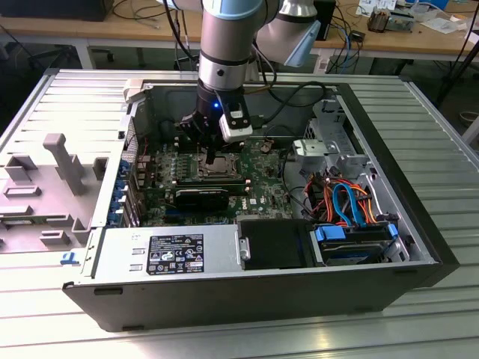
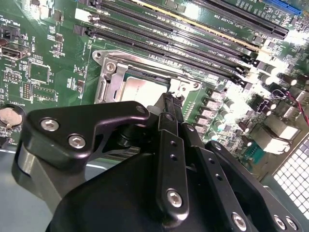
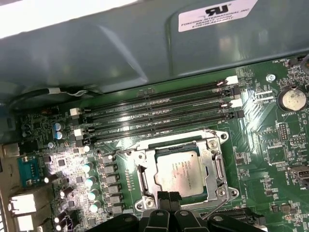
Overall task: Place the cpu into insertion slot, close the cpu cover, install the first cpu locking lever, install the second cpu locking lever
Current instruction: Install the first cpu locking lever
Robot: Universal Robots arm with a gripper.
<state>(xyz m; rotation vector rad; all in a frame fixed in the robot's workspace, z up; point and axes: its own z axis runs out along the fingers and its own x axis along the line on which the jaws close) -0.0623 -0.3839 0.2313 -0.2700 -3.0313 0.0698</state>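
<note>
Fingertips of the gripper (image 3: 163,199) are pressed together at the edge of the insertion slot (image 3: 145,180), just beside the cpu (image 3: 182,172). The cpu is seated inside the slot, framed by the lowered cpu cover (image 3: 218,166). Memory slots (image 3: 159,118) are seen beyond the socket on the green circuit board (image 3: 270,154).

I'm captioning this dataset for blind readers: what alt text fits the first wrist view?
A silver-grey cpu sits in its insertion slot on a green circuit board, with the metal cpu cover closed around it. The black gripper hovers at the socket's edge, beside the long black memory slots.
</note>
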